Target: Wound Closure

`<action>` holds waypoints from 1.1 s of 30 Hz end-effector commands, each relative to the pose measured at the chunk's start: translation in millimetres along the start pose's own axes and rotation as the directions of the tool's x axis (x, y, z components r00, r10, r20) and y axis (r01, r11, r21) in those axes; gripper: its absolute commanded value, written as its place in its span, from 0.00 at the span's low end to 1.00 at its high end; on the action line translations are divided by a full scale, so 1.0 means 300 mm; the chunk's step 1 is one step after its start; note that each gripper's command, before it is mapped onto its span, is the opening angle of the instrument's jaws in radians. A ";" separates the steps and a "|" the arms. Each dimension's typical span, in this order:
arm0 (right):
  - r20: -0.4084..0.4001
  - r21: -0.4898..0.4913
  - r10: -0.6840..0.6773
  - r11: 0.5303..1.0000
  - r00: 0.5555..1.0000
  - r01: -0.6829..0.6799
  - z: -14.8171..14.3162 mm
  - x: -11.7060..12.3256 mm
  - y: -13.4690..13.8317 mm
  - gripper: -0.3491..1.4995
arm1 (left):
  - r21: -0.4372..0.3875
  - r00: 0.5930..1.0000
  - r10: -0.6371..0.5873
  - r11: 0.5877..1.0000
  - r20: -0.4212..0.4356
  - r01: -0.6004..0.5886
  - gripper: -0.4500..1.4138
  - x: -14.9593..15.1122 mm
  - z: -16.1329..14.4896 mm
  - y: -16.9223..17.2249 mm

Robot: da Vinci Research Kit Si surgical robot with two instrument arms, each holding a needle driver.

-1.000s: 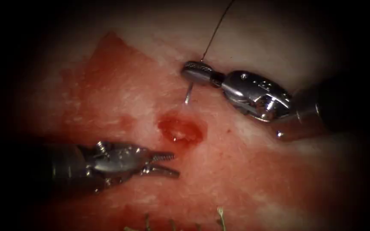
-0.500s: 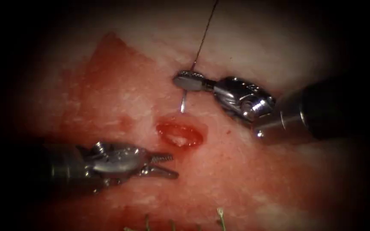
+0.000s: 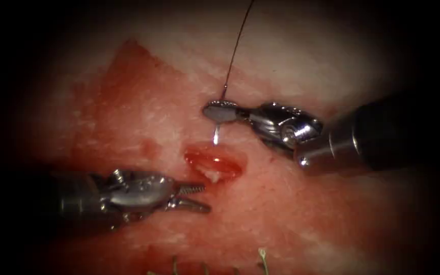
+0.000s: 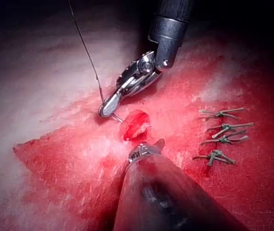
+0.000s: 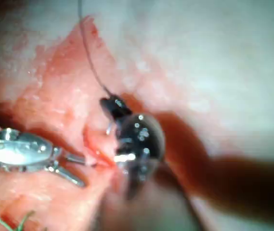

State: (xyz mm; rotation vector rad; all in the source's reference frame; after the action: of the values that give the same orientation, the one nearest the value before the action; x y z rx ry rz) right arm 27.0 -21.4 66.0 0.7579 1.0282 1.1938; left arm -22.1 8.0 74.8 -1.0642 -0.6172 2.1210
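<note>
Needle (image 3: 216, 134) grasped in clenched right pincer (image 3: 220, 111), tip just beyond cut (image 3: 214, 164), in tissue (image 3: 143, 112); thread (image 3: 235, 48) trailing far. Left pincer (image 3: 194, 197) released, nothing held, near-left of cut.

needle (image 3: 216, 135): tip in tissue above cut (image 3: 214, 163) | thread (image 3: 235, 48): trails upward

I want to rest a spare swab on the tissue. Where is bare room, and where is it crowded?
Bare tissue lies left of the cut, above the open, empty left claw. Crowded: just above the cut, where the right claw holds the needle with its tip in the tissue, thread trailing upward, and by the cut ends of thread.
</note>
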 end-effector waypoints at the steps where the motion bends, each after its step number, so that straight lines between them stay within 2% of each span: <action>1: 0.012 0.010 0.011 1.000 1.000 -0.011 0.0018 -0.0048 -0.0006 0.00 | -0.004 1.000 -0.002 1.000 0.001 0.002 0.26 -0.002 0.003 0.001; 16: 0.079 0.072 0.056 0.995 0.995 -0.062 0.0020 -0.0147 -0.0073 0.00 | -0.005 1.000 -0.001 1.000 0.001 0.001 0.26 -0.002 0.003 0.001; 19: 0.046 0.064 0.050 0.997 0.998 -0.053 0.0018 -0.0130 -0.0073 0.00 | -0.005 1.000 -0.001 1.000 0.001 0.001 0.26 -0.002 0.003 0.001; 20: 0.025 0.047 0.006 0.999 1.000 -0.007 0.0017 -0.0116 -0.0067 0.00 | -0.005 1.000 -0.001 1.000 0.001 0.001 0.26 -0.002 0.003 0.001; 21: 0.009 0.028 -0.033 0.999 0.999 0.033 0.0016 -0.0104 -0.0060 0.08 | -0.005 1.000 -0.001 1.000 0.001 0.001 0.26 -0.002 0.003 0.001; 22: -0.008 0.005 -0.072 0.997 0.997 0.072 0.0015 -0.0091 -0.0052 0.23 | -0.005 1.000 -0.001 1.000 0.001 0.001 0.26 -0.002 0.003 0.001; 23: -0.024 -0.020 -0.106 0.994 0.994 0.105 0.0015 -0.0080 -0.0043 0.40 | -0.005 1.000 -0.001 1.000 0.001 0.001 0.26 -0.002 0.003 0.001; 24: -0.048 -0.073 -0.184 0.981 0.982 0.180 0.0017 -0.0055 -0.0023 0.63 | -0.005 1.000 -0.001 1.000 0.001 0.001 0.26 -0.002 0.003 0.001; 25: -0.054 -0.090 -0.205 0.976 0.977 0.199 0.0017 -0.0046 -0.0016 0.69 | -0.006 1.000 -0.001 1.000 0.001 0.001 0.26 -0.002 0.003 0.001; 28: -0.062 -0.136 -0.274 0.955 0.960 0.264 0.0016 -0.0012 0.0008 0.76 | -0.006 1.000 0.000 1.000 0.001 0.000 0.26 -0.002 0.003 0.001; 33: -0.072 -0.184 -0.349 0.925 0.934 0.332 0.0007 0.0024 0.0003 0.76 | -0.005 1.000 0.000 1.000 0.001 0.000 0.26 -0.002 0.004 0.001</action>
State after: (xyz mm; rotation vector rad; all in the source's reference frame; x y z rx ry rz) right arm 27.0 -19.8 65.5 0.3541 1.0794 1.0055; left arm -22.2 7.9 75.0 -1.0673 -0.6185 2.1234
